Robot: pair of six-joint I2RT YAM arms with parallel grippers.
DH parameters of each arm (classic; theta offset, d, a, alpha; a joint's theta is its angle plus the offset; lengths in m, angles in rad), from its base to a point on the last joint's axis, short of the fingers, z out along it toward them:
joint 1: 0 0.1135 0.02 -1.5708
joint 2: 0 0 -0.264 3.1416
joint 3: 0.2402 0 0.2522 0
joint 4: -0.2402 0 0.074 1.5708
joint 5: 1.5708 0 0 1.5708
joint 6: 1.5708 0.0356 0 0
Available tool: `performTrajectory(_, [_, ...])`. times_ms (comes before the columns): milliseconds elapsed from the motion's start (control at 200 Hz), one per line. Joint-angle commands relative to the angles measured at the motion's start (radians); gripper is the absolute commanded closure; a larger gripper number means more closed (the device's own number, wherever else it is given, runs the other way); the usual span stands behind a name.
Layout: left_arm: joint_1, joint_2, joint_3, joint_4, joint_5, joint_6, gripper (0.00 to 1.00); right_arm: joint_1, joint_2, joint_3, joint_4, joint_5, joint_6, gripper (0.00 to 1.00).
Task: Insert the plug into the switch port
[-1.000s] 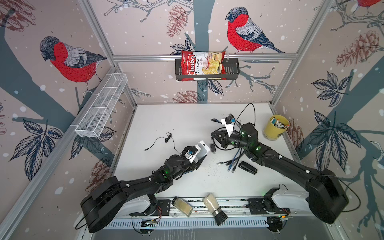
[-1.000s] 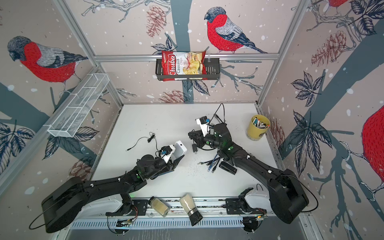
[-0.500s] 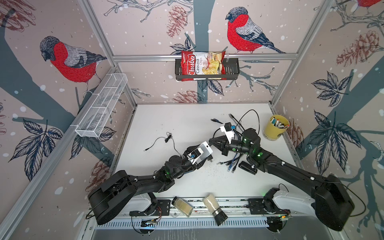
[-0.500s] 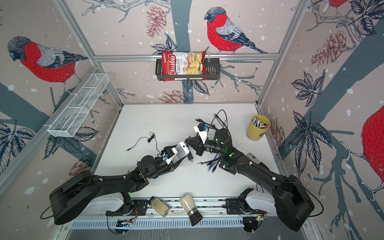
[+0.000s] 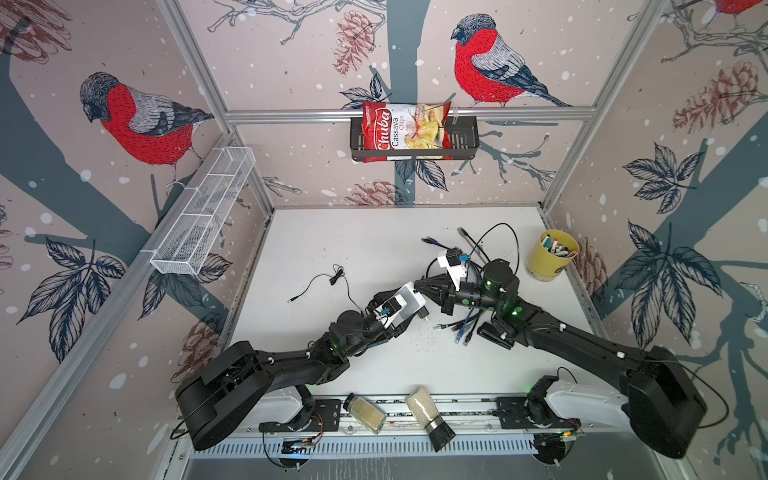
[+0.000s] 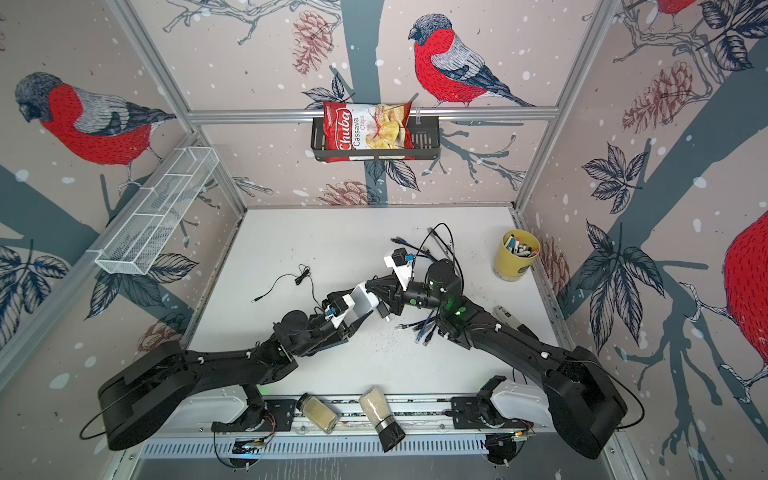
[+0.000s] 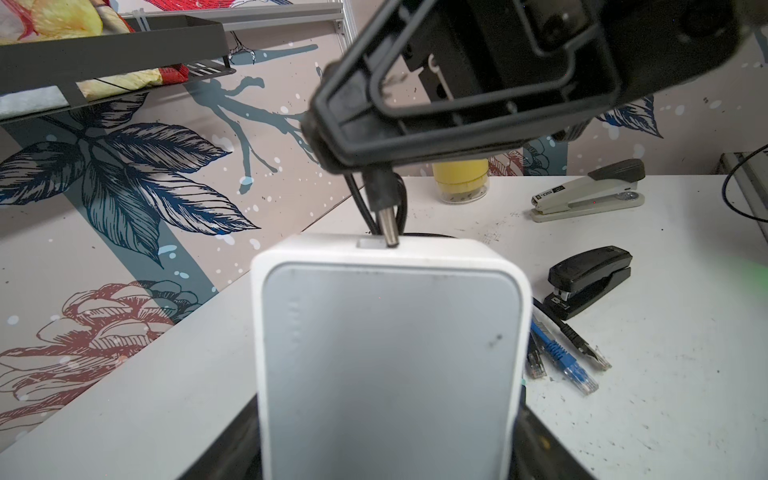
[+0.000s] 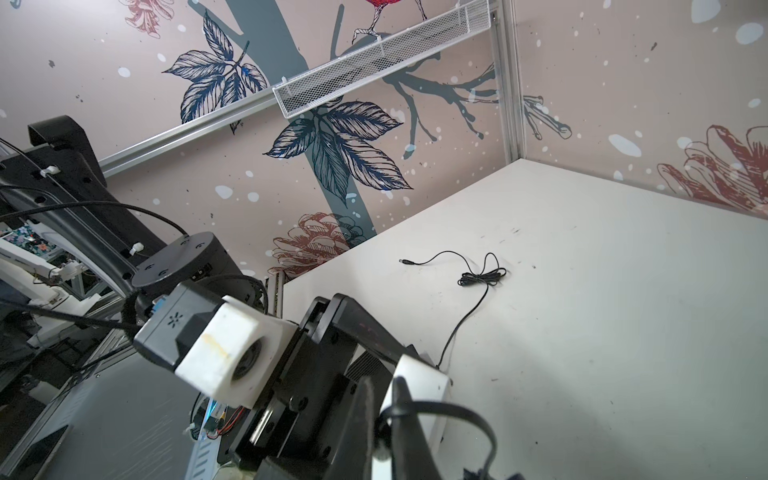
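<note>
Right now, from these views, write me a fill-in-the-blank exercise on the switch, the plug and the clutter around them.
The fingers of the left gripper hold the switch, whose casing is ____.
The fingers of the right gripper are ____ on the plug, its metal tip at the switch's edge.
The markers stand in a ____ cup.
The stapler nearest the blue cables is ____.
Missing words: white; shut; yellow; black.

Arms (image 5: pixel 291 365) matte black, bases (image 5: pixel 582 399) white. Green light (image 5: pixel 515 311) glows on link behind right gripper (image 5: pixel 419 286). White camera mounts (image 5: pixel 455 268), white zip ties (image 8: pixel 135 249), black cables (image 8: pixel 83 205).
</note>
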Motion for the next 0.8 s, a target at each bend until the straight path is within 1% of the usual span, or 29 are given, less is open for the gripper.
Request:
performTrajectory(0, [-0.002,-0.010,-0.002,0.075,0.024,-0.009,0.64,0.003,0.009,0.013,0.049,0.023,0.004,1.00])
performTrajectory(280, [-0.001,-0.023,-0.018,0.118,0.037,-0.031,0.64,0.020,0.027,0.013,0.053,0.052,0.005,1.00])
performTrajectory(495, [-0.002,-0.039,-0.032,0.215,0.008,-0.085,0.66,0.051,0.030,0.006,0.010,0.092,-0.023,1.00])
performTrajectory(615, [-0.002,-0.059,-0.029,0.233,-0.012,-0.102,0.67,0.069,0.026,-0.008,-0.006,0.112,-0.030,1.00])
performTrajectory(795, [-0.001,-0.085,-0.019,0.241,-0.010,-0.109,0.67,0.091,0.032,-0.007,-0.041,0.141,-0.047,1.00])
